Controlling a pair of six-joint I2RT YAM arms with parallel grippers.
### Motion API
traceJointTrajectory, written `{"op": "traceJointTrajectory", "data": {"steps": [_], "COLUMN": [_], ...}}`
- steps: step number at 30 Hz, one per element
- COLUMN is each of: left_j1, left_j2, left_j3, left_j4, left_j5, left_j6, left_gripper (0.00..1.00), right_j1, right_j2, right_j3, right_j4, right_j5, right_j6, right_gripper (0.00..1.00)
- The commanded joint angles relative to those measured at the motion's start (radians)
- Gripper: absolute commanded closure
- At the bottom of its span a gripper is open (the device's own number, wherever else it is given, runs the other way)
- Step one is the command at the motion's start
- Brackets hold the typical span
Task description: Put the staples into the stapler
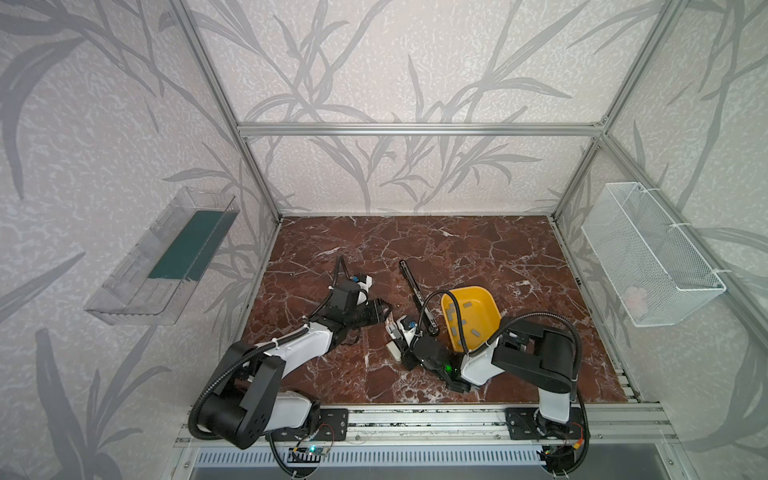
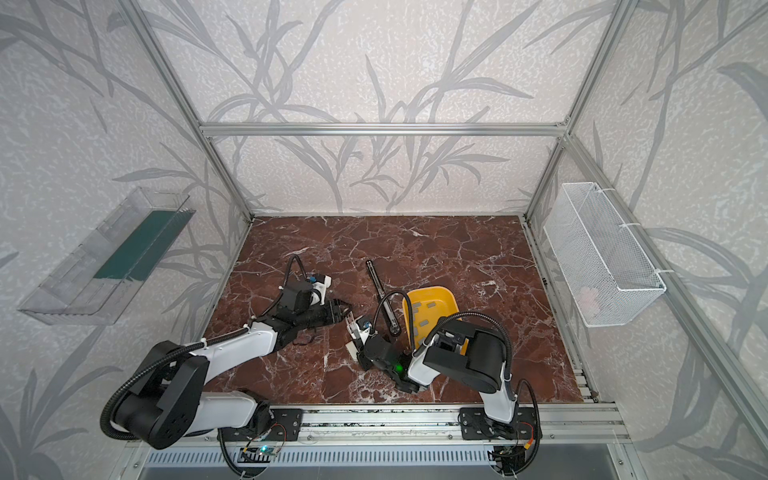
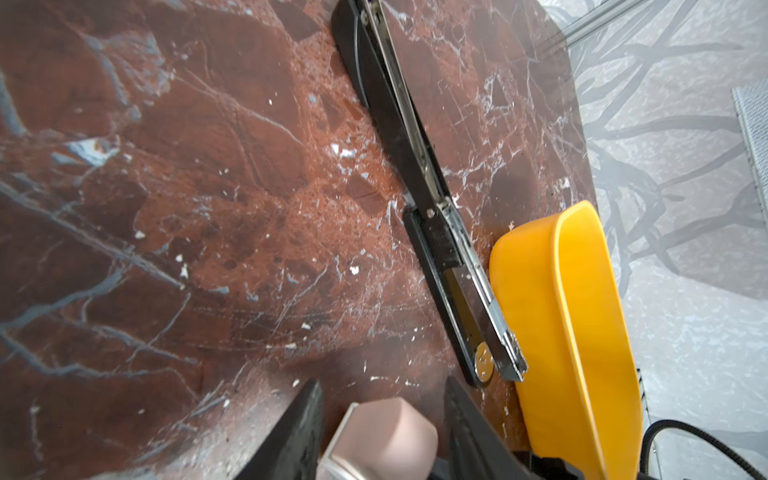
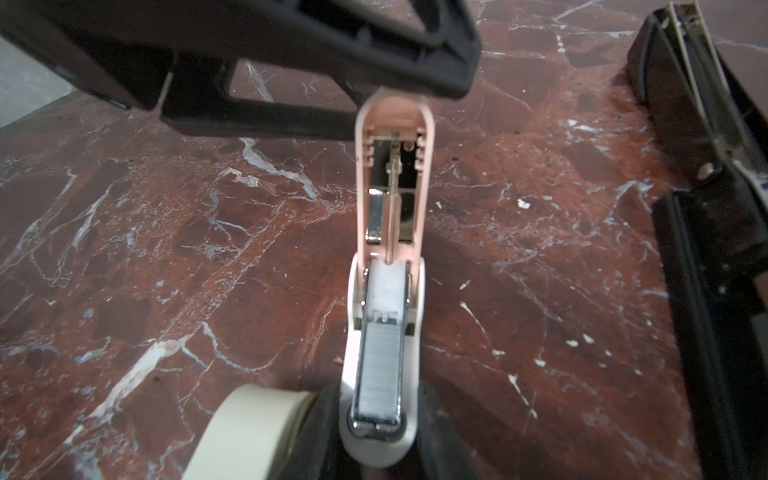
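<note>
Progress: grey metal staple strip [image 4: 380, 365] sits in the channel of the small pink-and-white plastic stapler [image 4: 348, 357], base clamped between the jaws of the right gripper [image 4: 376, 424]. Left gripper [image 3: 383, 390] straddles the raised pink lid [image 4: 392, 124]; whether its jaws pinch, cannot tell. Left to do, I judge: shut the lid. Only the right wrist view shows the loaded channel; a top view adds spare strips [image 1: 466, 304] in a yellow plastic bowl [image 1: 467, 289].

Red-brown marble table [image 1: 478, 249], veined white, under my black right fingers [image 4: 324, 436].
The bin [image 1: 467, 289] is yellow, the staples [image 1: 466, 304] grey; I see a pink-and-white stapler [image 4: 392, 187], a black stapler [image 1: 409, 276], and grey leaves patterning pale walls [image 1: 415, 62].
</note>
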Motion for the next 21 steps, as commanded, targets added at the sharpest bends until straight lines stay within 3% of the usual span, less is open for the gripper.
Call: {"op": "traceJointTrajectory", "data": {"steps": [1,10,21], "left_j1": [-0.011,-0.074,-0.087], "left_j2": [-0.028,0.03,0.02], "left_j3": [-0.019,0.001,-0.007], "left_j4": [-0.032,-0.003,0.014], "left_j5": [0.003,0.027,0.026], "left_j6": [0.033,0.047,0.05], "left_gripper": [0.52,0.57,0.65], "right_j1": [0.017,0.018,0.018], "right_j2": [0.047,0.052,0.047], "right_j3": [-0.012,0.007,-0.017], "right_j4": [-0.216,-0.241,-0.204], "right_j5": [-0.02,-0.017,-0.011], "right_j6": [0.007,0.001,0.007], "right_gripper": [0.8,0.8,0.77]}}
